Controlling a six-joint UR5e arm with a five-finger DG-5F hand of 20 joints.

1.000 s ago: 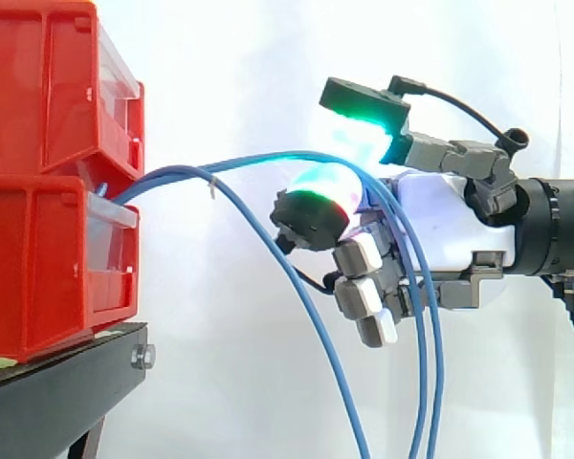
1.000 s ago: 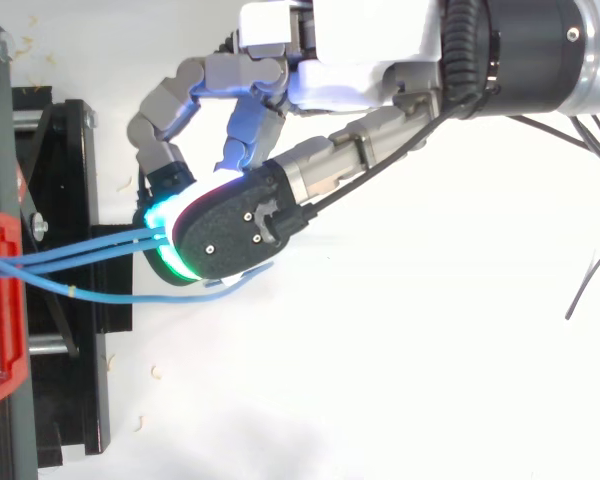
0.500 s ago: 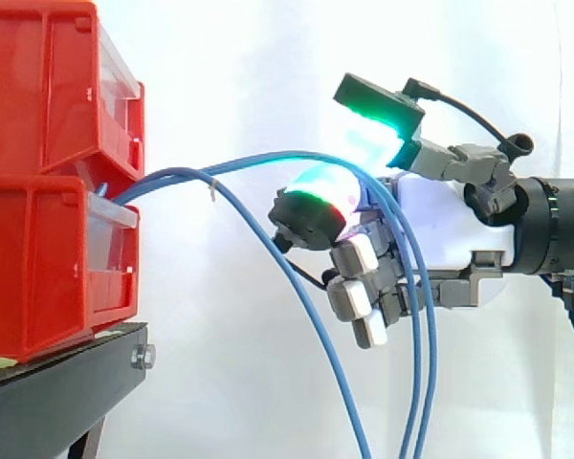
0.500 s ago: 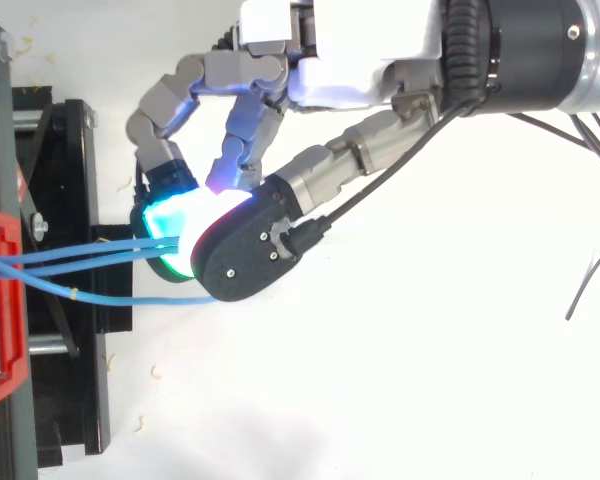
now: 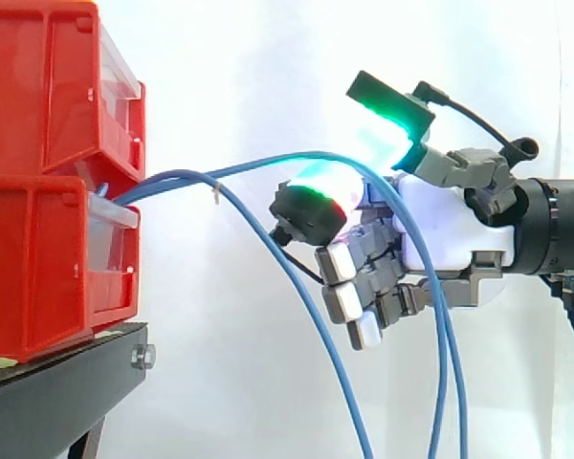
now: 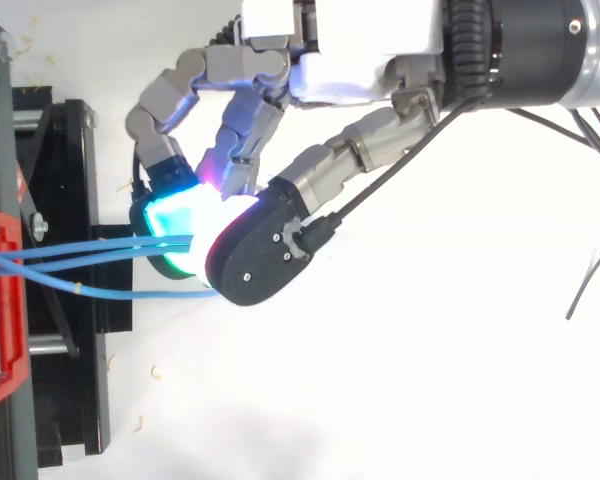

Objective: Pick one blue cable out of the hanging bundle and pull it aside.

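Observation:
Three blue cables come out of the lower red bin (image 5: 38, 258) and arch to the right. Two of them (image 5: 258, 163) run together over a glowing fingertip (image 5: 311, 203) and under the thumb pad (image 5: 392, 107), then hang down past the palm. In the top view the same pair (image 6: 90, 255) ends between those two pads. The third cable (image 5: 306, 316) droops on its own below and to the left of the hand (image 5: 450, 225), passing under the thumb (image 6: 260, 265). The other fingers are curled in under the palm.
Two red bins are stacked at the left, upper bin (image 5: 38, 96) above the lower one, on a black stand (image 5: 57, 402). The arm comes in from the right. The white curtain behind and below the hand is open space.
The thumb has swung up and to the right. The other fingers have opened slightly, and the two hanging cable runs have shifted right. The palm has barely moved.

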